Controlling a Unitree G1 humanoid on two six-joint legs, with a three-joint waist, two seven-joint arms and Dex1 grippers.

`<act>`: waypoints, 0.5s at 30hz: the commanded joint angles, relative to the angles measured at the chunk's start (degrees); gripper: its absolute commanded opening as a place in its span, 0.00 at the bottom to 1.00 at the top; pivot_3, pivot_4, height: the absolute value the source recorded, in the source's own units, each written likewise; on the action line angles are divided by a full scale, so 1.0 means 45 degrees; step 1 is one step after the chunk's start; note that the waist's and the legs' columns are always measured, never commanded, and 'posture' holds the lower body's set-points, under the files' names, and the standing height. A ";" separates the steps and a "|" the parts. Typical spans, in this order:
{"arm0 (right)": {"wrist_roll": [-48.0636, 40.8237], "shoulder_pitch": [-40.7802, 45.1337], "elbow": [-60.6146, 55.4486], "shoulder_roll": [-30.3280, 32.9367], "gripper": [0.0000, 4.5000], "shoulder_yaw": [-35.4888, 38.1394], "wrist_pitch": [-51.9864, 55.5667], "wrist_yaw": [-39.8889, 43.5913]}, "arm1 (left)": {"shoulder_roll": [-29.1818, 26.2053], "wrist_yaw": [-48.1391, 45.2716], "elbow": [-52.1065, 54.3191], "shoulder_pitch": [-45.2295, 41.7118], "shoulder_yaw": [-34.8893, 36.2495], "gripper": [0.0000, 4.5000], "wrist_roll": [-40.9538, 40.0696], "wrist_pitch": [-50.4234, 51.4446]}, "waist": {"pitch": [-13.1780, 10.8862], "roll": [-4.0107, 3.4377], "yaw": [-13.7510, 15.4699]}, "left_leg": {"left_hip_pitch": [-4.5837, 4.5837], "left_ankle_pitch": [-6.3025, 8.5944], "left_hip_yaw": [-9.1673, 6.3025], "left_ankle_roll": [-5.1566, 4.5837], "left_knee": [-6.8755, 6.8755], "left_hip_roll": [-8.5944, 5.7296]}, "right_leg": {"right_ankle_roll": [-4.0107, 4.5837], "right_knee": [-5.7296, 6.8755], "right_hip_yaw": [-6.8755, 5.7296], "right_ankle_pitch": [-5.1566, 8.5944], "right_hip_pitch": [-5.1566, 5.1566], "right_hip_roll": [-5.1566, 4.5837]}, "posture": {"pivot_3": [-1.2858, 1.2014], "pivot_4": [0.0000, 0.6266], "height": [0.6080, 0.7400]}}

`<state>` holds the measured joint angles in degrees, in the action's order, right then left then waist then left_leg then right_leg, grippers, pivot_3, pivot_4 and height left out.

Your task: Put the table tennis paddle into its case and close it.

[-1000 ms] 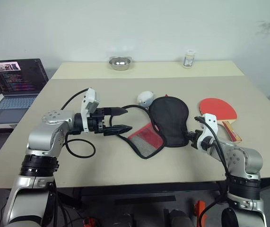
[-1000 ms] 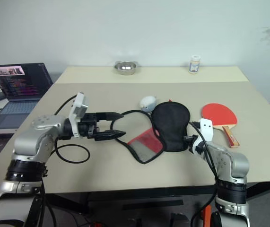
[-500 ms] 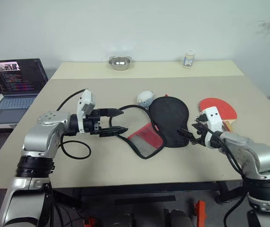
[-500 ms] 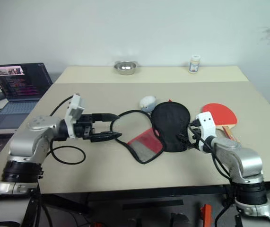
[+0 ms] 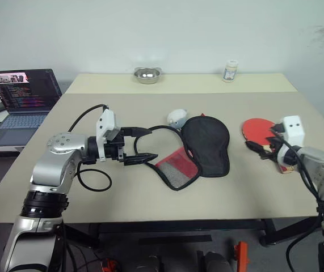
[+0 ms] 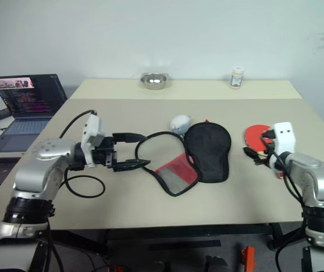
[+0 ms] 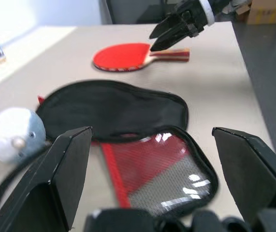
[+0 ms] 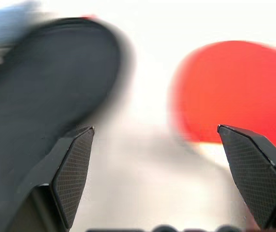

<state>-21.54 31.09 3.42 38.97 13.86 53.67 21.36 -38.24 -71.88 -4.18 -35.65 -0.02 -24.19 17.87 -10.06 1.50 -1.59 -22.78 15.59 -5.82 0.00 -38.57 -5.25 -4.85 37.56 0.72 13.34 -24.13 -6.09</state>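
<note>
Both head views look down over the table [image 5: 150, 198] from its near edge; the left wrist view skims the case [image 7: 113, 108] closely, the right one shows the case and the red paddle.

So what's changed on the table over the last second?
The right tool left the edge of the black case, opened, and swung to the right, ending by the red paddle without holding it. The left tool stayed open at the case's red mesh flap. The case, the paddle and the small whitish object lie where they were.

No readable text or labels.
</note>
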 commanded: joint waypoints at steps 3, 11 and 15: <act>0.0650 0.1130 0.3009 0.0794 1.00 -0.0029 -0.0766 0.0596 | 0.0341 -0.0148 -0.0077 -0.0617 -0.0436 0.96 0.0226 -0.0573 | -0.0001 -0.0002 -0.0052 | 0.0002 -0.0002 0.0018 0.0000 0.0020 0.0002 | 0.0001 -0.0007 0.0012 -0.0001 -0.0005 0.0001 | 0.52 0.24 1.00; 0.1580 0.2902 0.7096 0.0477 1.00 -0.0881 -0.1908 0.1233 | 0.0649 -0.0500 -0.0882 -0.1378 -0.0803 0.96 0.0453 -0.0949 | -0.0001 -0.0003 -0.0084 | 0.0012 -0.0008 0.0035 0.0005 0.0063 0.0008 | -0.0001 -0.0057 0.0017 -0.0003 -0.0002 0.0004 | 0.52 0.24 1.00; 0.2087 0.3350 0.8189 0.0393 1.00 -0.1322 -0.2437 0.1510 | 0.0667 -0.0574 -0.1087 -0.1589 -0.0822 0.96 0.0470 -0.0992 | -0.0001 -0.0004 -0.0080 | 0.0007 -0.0028 0.0034 0.0040 0.0104 0.0009 | -0.0003 -0.0110 0.0013 -0.0005 -0.0003 0.0004 | 0.52 0.24 1.00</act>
<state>-13.41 44.49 39.28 40.09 8.15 44.37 27.59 -35.08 -74.37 -9.57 -41.26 -4.36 -22.12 14.33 -10.07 1.48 -1.95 -22.76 15.46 -5.64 0.19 -38.08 -5.21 -4.87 37.01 0.78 13.32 -24.15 -6.08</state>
